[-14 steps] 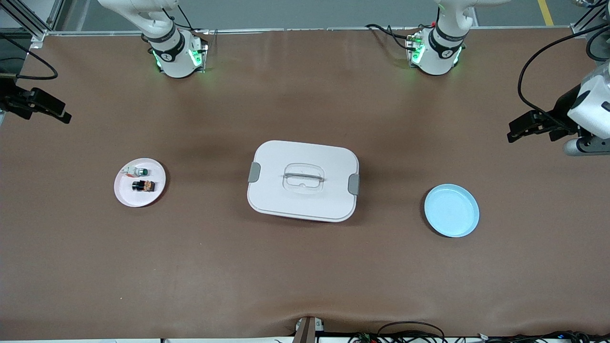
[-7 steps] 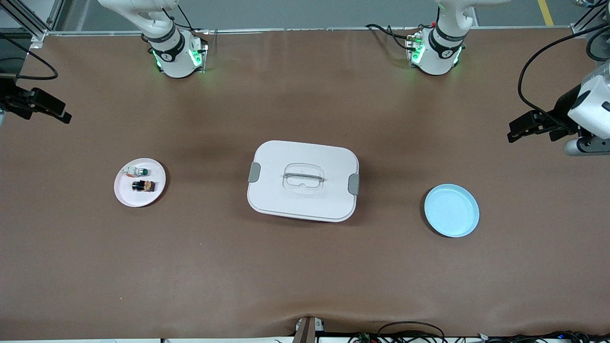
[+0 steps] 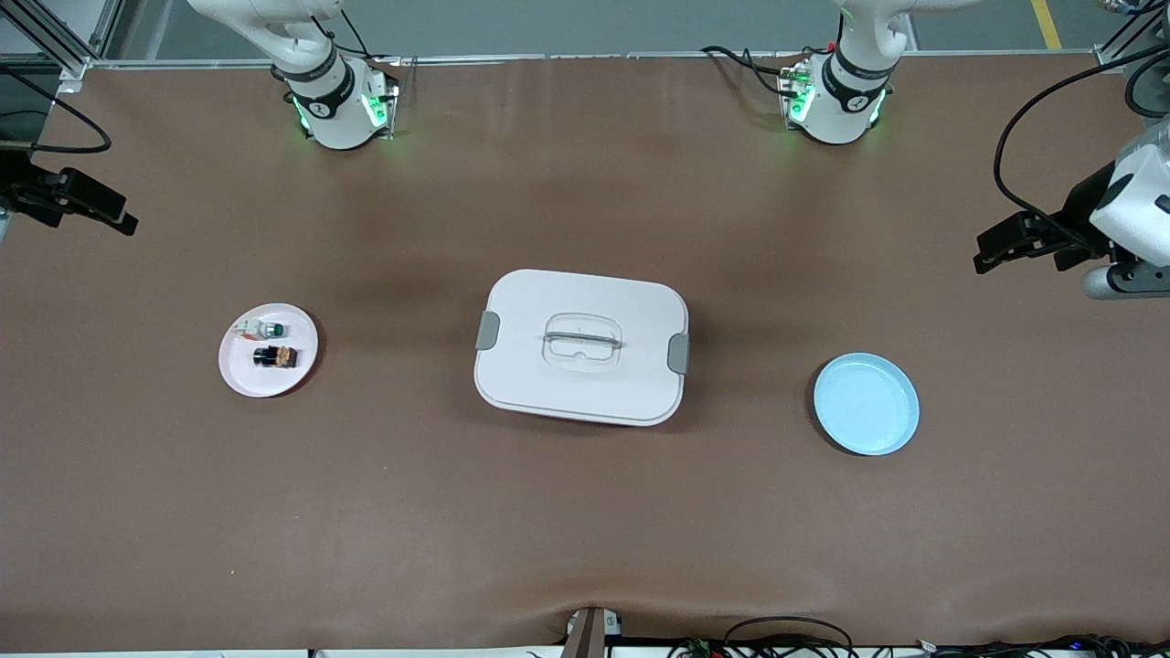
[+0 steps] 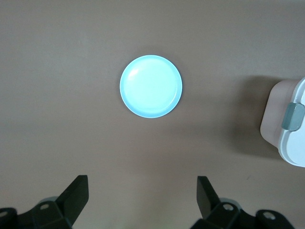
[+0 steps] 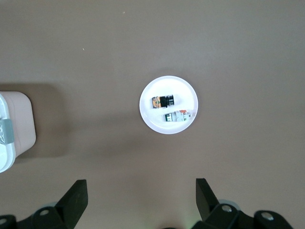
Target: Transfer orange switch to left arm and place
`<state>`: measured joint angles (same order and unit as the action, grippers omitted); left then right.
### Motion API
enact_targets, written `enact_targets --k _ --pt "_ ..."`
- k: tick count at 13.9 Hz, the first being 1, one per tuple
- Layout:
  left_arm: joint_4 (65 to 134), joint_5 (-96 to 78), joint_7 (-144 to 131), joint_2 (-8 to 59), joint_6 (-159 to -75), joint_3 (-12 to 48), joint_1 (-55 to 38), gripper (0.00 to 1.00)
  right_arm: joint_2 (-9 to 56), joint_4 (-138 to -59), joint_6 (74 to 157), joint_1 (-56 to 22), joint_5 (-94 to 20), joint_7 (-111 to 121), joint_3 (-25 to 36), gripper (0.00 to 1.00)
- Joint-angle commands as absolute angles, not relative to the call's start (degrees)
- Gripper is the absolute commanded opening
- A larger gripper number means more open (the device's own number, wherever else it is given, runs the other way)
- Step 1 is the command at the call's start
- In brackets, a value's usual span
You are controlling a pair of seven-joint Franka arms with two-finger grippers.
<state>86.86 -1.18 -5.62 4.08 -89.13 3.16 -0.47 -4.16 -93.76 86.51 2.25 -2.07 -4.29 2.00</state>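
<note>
The orange switch (image 3: 276, 356) lies on a small white plate (image 3: 251, 379) toward the right arm's end of the table, beside a white switch with a green cap (image 3: 266, 329). The right wrist view shows the orange switch (image 5: 162, 101) on the plate (image 5: 164, 128) well ahead of my right gripper (image 5: 141, 187), which is open and empty. My right gripper (image 3: 128, 224) hangs over the table's edge at its own end. The white box (image 3: 581, 346) stands mid-table. My left gripper (image 3: 980, 260), open and empty (image 4: 142, 183), hangs over the table at its own end.
A light blue plate (image 3: 866, 403) lies empty toward the left arm's end and is seen in the left wrist view (image 4: 150, 86). A corner of the box shows in both wrist views (image 4: 290, 124) (image 5: 14, 129). Cables run along the table's edge nearest the front camera.
</note>
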Motion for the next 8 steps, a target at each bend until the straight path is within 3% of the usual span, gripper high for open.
enact_targets --k 1,8 --pt "85.17 -0.62 -5.62 4.83 -87.80 2.90 -0.62 1.00 -3.43 -93.60 86.04 3.43 -2.37 -4.84 1.32 1.00" --pt "85.17 -0.62 -5.71 4.83 -87.80 2.90 -0.62 1.00 2.63 -92.38 84.99 3.43 -2.02 -3.87 1.23 1.00"
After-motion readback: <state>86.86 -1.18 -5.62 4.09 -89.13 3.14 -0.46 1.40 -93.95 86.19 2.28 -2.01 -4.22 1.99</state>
